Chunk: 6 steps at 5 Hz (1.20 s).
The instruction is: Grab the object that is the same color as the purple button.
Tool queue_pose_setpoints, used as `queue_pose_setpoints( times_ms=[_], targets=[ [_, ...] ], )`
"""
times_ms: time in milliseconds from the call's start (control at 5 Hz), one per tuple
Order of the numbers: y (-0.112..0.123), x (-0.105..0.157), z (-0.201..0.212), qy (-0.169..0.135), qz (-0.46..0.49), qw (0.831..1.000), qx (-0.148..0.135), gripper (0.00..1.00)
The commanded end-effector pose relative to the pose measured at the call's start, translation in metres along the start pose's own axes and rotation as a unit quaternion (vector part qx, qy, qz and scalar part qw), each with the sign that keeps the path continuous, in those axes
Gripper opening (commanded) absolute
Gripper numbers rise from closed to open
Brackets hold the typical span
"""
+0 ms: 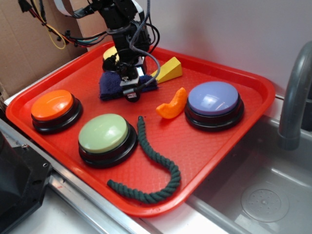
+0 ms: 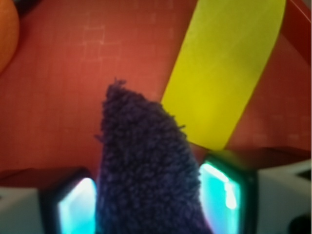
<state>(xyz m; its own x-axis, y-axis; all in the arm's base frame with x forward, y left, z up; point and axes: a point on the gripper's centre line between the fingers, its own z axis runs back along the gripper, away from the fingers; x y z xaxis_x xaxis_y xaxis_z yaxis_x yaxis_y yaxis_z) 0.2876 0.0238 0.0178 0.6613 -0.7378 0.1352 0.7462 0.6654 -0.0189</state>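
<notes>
The small folded dark purple-blue terry cloth [image 1: 113, 86] lies at about eleven o'clock on the red plastic tray [image 1: 204, 141], just beside a yellow wedge-shaped block [image 1: 168, 69]. Fuzzy and limp, it looks light and soft; it should compress and sag rather than slip, so a pinch across the thick folded middle seems the best hold. In the wrist view the cloth [image 2: 146, 170] fills the gap between the two fingers [image 2: 222, 195] of the black gripper [image 1: 130, 87], which stand at either side of it, seemingly touching; whether they squeeze it yet I cannot tell. The matching pale lavender dome button [image 1: 213, 99] sits at three o'clock. The tray rests beside a steel sink [image 1: 263, 200], before a pale wall.
</notes>
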Motion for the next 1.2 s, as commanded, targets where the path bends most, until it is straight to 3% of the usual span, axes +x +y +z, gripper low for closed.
queue_pose_setpoints(
  times_ms=[0, 200, 400, 600, 800, 1000],
  targets=[
    [-0.014, 0.015, 0.023, 0.001, -0.003, 1.0, 0.026, 0.0],
    [-0.026, 0.026, 0.062, -0.004, 0.087, 0.996, 0.03, 0.0],
    [-0.03, 0.033, 0.107, 0.019, 0.206, 0.976, 0.075, 0.0],
    [-0.022, 0.03, 0.158, 0.025, 0.329, 0.942, 0.059, 0.0],
    [-0.013, 0.016, 0.195, -0.013, 0.445, 0.894, 0.048, 0.0],
    [-0.011, 0.004, 0.215, -0.04, 0.487, 0.87, 0.059, 0.0]
  ],
)
